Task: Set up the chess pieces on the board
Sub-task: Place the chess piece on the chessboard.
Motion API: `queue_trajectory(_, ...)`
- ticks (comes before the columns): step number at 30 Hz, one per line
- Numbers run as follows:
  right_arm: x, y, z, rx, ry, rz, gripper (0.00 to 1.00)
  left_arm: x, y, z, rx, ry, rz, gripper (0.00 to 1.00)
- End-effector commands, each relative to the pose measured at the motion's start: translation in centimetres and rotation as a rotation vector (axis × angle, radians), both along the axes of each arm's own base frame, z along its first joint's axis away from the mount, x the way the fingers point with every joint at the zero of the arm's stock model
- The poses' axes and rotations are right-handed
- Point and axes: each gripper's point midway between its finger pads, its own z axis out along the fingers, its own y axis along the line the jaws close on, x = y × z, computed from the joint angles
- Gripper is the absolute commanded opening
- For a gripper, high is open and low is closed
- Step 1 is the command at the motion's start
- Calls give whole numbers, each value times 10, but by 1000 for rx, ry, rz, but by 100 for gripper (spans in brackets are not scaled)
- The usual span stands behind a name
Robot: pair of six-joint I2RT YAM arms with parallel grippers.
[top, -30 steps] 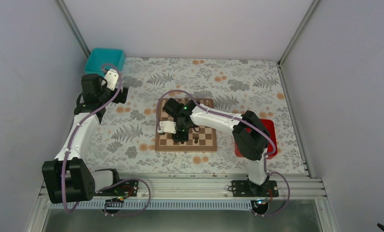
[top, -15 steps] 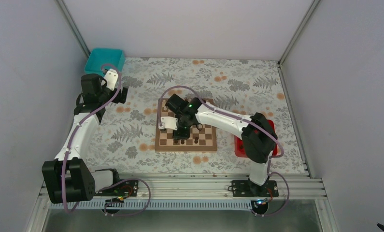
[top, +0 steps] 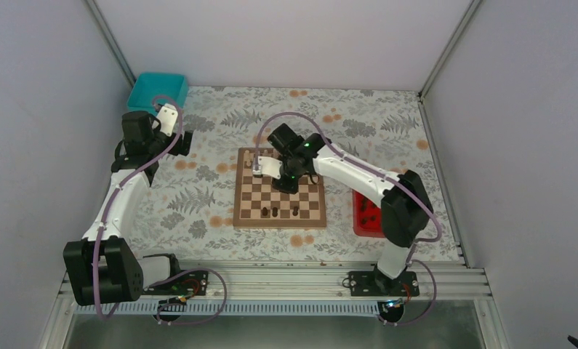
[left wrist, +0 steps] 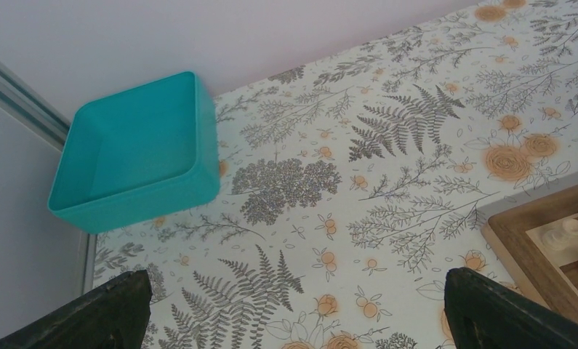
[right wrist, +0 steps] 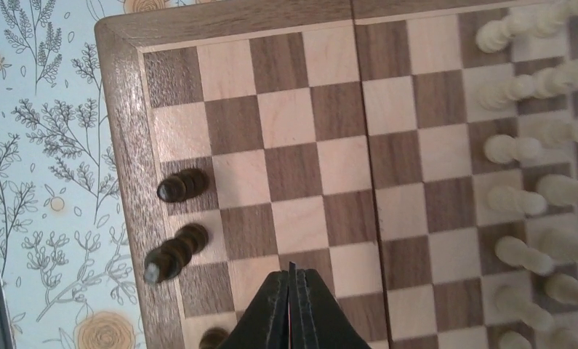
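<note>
Right end effector [right wrist: 293, 282] is hanging over the middle squares of the board [right wrist: 126, 153], its two fingers pressed flat together and holding nothing. Three dark chess pieces [right wrist: 180, 185] are standing on the board in the row along its near rim: two side by side on neighbouring squares, and the third a little apart to the right as the overhead camera sees it. None of them is touching the closed fingers. Pale pieces [right wrist: 518, 196] are filling the two rows at the far side of the board. The board is lying flat on the fern-patterned desk [top: 198, 196], roughly midway between the two arms. A red tray [top: 360, 218] is sitting just beside the board's right edge, partly under the right arm's elbow, with a few small dark shapes in it that are too small to make out. Off to the left, the left end effector [left wrist: 294, 291] is hovering above bare desk with its fingers spread wide and nothing between them, near a teal bin [left wrist: 137, 160] in the far left corner and well apart from the board
</note>
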Motion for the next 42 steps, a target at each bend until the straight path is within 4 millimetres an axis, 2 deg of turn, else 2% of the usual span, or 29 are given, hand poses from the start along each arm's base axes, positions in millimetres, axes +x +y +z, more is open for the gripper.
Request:
queue_trajectory(1, -6, 21, -13, -13, 38, 58, 5, 1, 1, 2, 2, -16, -4, 100)
queue_trajectory(7, -3, 40, -30, -50, 56, 102, 10, 1, 2, 2, 3, -18, 0, 100)
queue_trajectory(10, -2, 45, -43, -83, 73, 118, 12, 0, 2, 2, 3, -18, -1, 100)
queue_trajectory(17, -11, 48, -60, -124, 116, 160, 16, 0, 3, 1, 3, -16, -1, 100)
queue_trajectory(24, -21, 46, -64, -141, 149, 186, 22, 1, 2, 1, 2, -15, -2, 100)
queue_trajectory(31, -32, 47, -70, -161, 175, 212, 23, 0, 2, 1, 1, -17, -2, 100)
queue_trajectory(42, -38, 48, -74, -177, 184, 229, 23, 0, 3, 1, 1, -18, 0, 100)
